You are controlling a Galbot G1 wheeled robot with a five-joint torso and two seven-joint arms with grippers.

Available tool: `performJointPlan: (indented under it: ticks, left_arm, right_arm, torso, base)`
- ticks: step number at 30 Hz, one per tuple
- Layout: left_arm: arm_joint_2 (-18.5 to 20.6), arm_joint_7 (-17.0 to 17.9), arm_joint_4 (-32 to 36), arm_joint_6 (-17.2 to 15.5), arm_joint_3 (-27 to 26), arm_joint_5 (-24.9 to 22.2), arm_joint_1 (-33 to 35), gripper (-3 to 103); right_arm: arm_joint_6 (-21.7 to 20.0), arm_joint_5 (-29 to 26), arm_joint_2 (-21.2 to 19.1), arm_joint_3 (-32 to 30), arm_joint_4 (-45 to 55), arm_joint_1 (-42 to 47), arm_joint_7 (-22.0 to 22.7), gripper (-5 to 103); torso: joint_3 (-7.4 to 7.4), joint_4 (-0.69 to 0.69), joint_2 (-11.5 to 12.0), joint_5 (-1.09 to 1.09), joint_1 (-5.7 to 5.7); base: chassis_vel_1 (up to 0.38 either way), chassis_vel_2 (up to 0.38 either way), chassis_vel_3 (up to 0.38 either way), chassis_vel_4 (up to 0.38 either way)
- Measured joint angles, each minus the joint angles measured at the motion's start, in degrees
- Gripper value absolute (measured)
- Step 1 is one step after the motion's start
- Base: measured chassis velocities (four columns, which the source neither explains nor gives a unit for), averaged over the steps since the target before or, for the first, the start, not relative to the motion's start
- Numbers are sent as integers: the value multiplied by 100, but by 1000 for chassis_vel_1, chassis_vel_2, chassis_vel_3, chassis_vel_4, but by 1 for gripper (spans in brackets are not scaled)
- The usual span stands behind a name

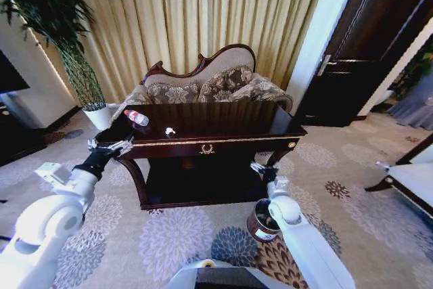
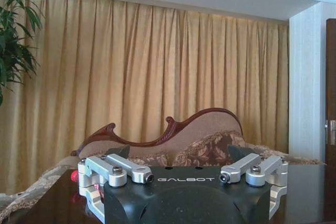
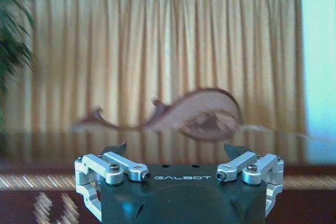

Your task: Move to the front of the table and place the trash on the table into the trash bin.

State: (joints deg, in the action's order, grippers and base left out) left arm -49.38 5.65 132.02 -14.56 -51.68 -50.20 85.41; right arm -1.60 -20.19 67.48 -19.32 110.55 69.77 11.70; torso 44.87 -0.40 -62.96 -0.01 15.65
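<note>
The bottle (image 1: 136, 118) lies on its side near the worktop's (image 1: 223, 123) left edge — nearest the left gripper (image 1: 120, 145), jaws apart; right gripper (image 1: 260, 168) likewise apart, by the front-right corner.

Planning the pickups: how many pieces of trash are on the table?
2 that I can make out on the table: a plastic bottle near its left end, and a white scrap beside it by the front edge. Smaller bits may be missed.
</note>
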Motion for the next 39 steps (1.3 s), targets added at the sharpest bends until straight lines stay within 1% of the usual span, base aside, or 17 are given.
performJointPlan:
  ticks: [2,3,5,7,11,21,39]
  left_arm:
    - [0,0,-2,0,25,-1,-28,100]
    - [0,0,-2,0,25,-1,-28,100]
    - [-27,-1,-2,8,28,0,-22,100]
    - [-40,-5,-3,16,22,2,-13,100]
    - [-47,-45,-56,33,9,8,-25,100]
    - [-41,-50,-72,40,58,24,-64,100]
    - [-38,-55,-11,41,-72,34,19,100]
  right_arm:
    - [-199,-157,26,104,270,-98,1,100]
    - [-199,-157,26,104,270,-98,1,100]
    - [-243,-90,43,108,317,-112,-145,100]
    - [-244,-33,49,91,317,-98,-191,100]
    - [-375,-12,38,32,371,-23,-228,100]
    - [-400,5,39,-35,358,-53,-146,100]
    - [-451,68,45,7,430,-16,-90,100]
  torso:
    - [0,1,0,0,0]
    - [0,1,0,0,0]
    - [0,0,0,0,0]
    - [0,0,0,1,0]
    - [0,-1,0,1,0]
    - [0,0,0,1,0]
    - [0,0,0,0,0]
  base:
    - [0,0,0,0]
    - [0,0,0,0]
    - [0,0,0,0]
    - [0,0,0,0]
    - [0,0,0,0]
    - [-71,64,69,-61]
    - [-84,113,83,-111]
